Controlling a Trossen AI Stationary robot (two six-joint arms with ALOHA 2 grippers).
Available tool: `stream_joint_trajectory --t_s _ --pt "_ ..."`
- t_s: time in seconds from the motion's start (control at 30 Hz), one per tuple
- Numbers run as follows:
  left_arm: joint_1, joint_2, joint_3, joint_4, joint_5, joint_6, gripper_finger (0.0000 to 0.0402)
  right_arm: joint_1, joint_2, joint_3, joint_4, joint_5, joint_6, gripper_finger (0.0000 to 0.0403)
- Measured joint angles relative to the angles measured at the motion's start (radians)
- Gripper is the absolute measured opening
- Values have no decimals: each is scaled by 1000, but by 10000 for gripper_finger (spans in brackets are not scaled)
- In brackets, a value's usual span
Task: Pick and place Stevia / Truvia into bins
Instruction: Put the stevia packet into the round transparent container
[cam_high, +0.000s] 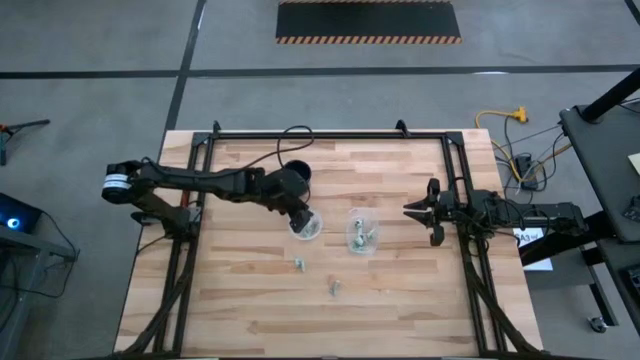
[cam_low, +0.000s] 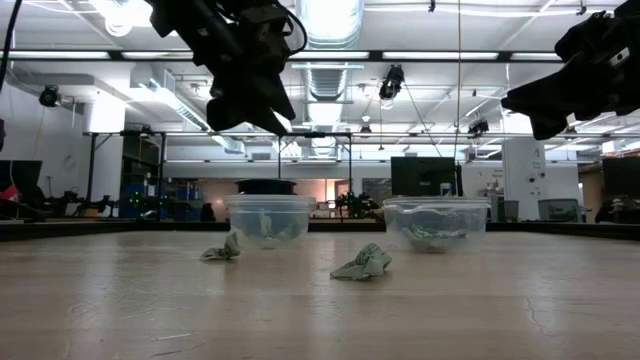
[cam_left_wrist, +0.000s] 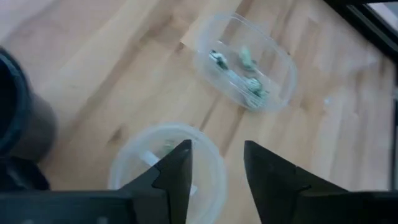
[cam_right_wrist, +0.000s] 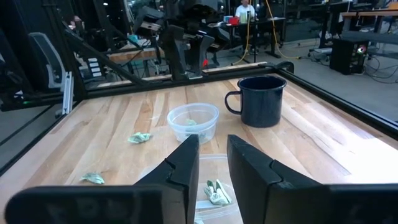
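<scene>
Above the left cup (cam_high: 306, 226) hangs the left gripper (cam_high: 303, 220), fingers apart, holding nothing — two loose packets (cam_high: 298, 264) (cam_high: 334, 288) lie toward six o'clock, nearer than to the waiting right gripper (cam_high: 415, 211).

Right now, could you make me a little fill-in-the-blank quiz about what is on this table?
The left pincer hovers over one small round clear plastic ____.
Loose green-and-white paper packets lying on the wooden table number ____.
The black mug with a handle stands ____.
The right pincer holds ____.

Missing words: cup; two; upright; nothing
</scene>
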Motion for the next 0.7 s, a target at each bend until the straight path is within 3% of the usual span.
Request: stream_joint_trajectory --t_s 0.4,0.7 --pt "-9 -1 1 -40 176 -195 138 0 0 0 0 0 0 72" --pt "-58 -1 2 -125 150 -329 136 0 0 0 0 0 0 83"
